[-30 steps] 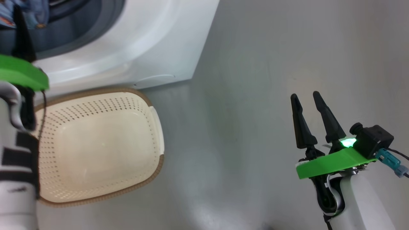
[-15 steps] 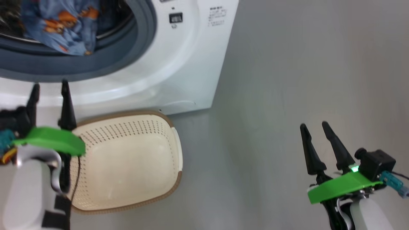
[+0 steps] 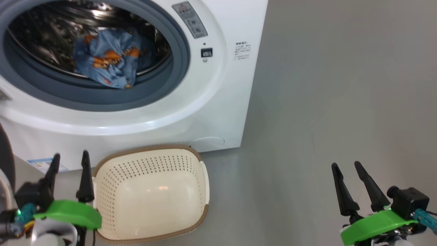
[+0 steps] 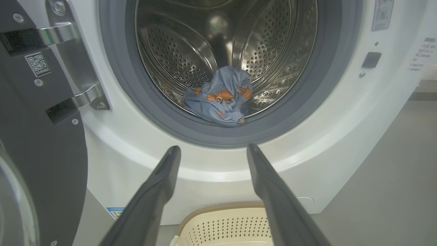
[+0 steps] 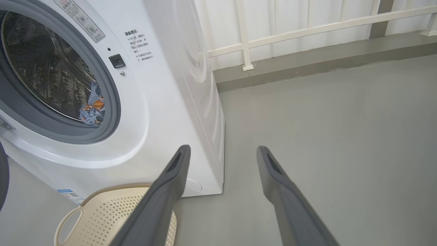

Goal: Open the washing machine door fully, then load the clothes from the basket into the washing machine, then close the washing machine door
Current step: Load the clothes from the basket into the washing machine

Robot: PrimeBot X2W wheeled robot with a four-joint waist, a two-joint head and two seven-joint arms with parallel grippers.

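Observation:
The white washing machine [image 3: 218,102] stands with its door [image 4: 41,136] swung wide to the left, black inner face and hinge showing. The blue bear-print clothes [image 3: 109,63] lie bunched at the front of the steel drum, also seen as clothes [image 4: 218,99] in the left wrist view. On the floor below, the cream basket [image 3: 150,194] shows a bare bottom. My left gripper [image 3: 70,155] is open just left of the basket, pointing at the drum, holding nothing. My right gripper [image 3: 346,164] is open over the floor far to the right.
Grey floor [image 3: 324,102] stretches to the machine's right. A white railing [image 5: 307,27] on a low kerb runs behind it. The open door's dark edge [image 3: 5,153] stands close to my left arm.
The head camera has tilted up, bringing the drum into view. My left gripper has drawn back from the drum mouth, to the basket's left side. The clothes rest in the drum.

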